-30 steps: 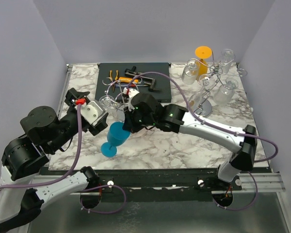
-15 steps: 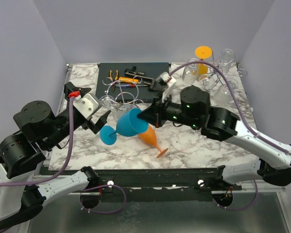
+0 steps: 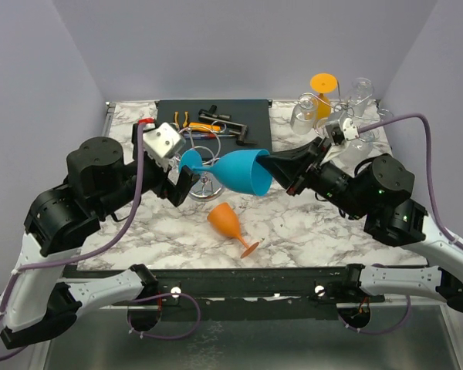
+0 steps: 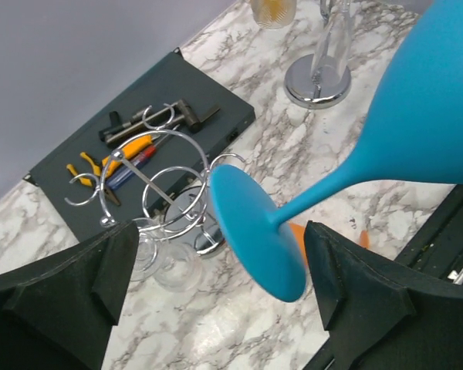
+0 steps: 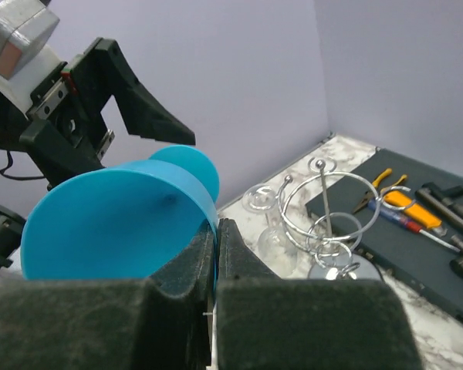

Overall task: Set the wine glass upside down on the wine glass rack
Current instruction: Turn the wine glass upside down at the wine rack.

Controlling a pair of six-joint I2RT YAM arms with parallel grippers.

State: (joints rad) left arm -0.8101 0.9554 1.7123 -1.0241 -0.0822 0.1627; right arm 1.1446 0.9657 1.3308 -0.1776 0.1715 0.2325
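Note:
A blue wine glass point(image 3: 243, 171) hangs sideways in the air over the table's middle. My right gripper point(image 3: 276, 168) is shut on its rim, one finger inside the bowl point(image 5: 116, 223) and one outside, as the right wrist view shows point(image 5: 216, 227). Its round foot point(image 4: 255, 231) points left and sits between the fingers of my open left gripper point(image 4: 220, 254), which do not touch it. A silver ring wine glass rack point(image 3: 204, 154) stands just behind and below the foot, with clear glasses point(image 4: 166, 262) beside it.
An orange glass point(image 3: 230, 223) lies on its side on the marble near the front. A second rack point(image 3: 336, 131) at the back right carries several clear glasses and an orange one point(image 3: 322, 89). A dark tray point(image 3: 251, 127) of hand tools lies at the back.
The right arm has raised the blue glass higher and swung back to the right. The left gripper moved in around the glass's foot. The orange glass now lies uncovered.

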